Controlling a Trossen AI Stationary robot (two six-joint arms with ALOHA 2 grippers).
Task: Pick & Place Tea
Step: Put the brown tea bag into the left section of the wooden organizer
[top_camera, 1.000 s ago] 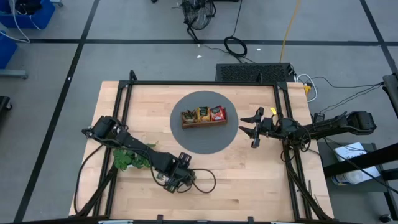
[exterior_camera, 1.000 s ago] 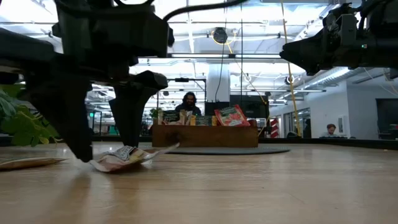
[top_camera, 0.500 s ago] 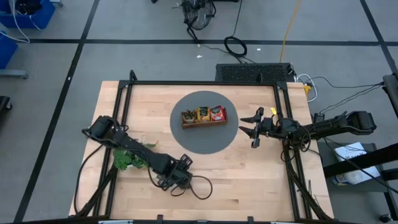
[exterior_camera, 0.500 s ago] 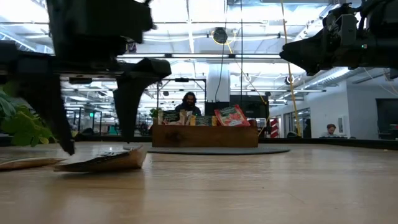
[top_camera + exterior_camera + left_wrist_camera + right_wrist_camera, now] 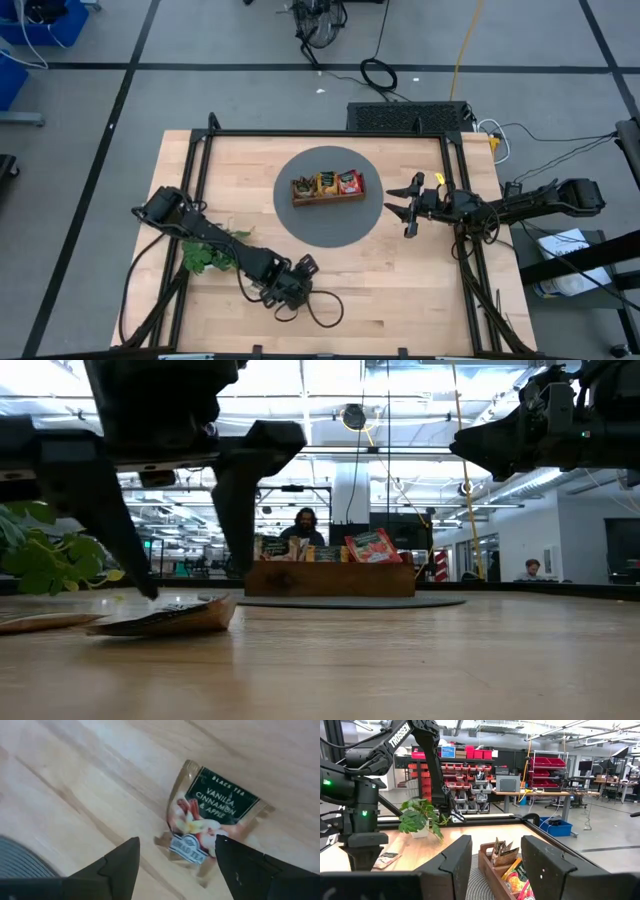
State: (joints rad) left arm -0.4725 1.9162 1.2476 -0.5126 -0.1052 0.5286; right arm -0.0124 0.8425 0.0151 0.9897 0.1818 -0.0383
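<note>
A pale tea sachet (image 5: pixel 212 817) with dark green print lies flat on the wood table (image 5: pixel 400 290) near its front edge. My left gripper (image 5: pixel 177 842) hangs open over it, pointing steeply down, one finger on each side (image 5: pixel 165 618). Whether a fingertip touches it, I cannot tell. In the high view the left gripper (image 5: pixel 296 278) hides the sachet. The brown wooden tray (image 5: pixel 328 197) holds red, orange-yellow and pale sachets and stands on a round grey mat (image 5: pixel 300 225). My right gripper (image 5: pixel 408 208) waits open above the mat's right edge.
A green leafy plant in a white pot stands beside the left arm. Another flat sachet (image 5: pixel 40 622) lies on the table farther left in the low view. A black cable loop (image 5: pixel 322 308) trails by the left gripper. A black frame (image 5: pixel 330 134) borders the table.
My left gripper has rolled about the line it points along while staying over the sachet. The sachet, crumpled with one edge raised between the fingers a second ago, now lies flat on the table. The right arm has kept still.
</note>
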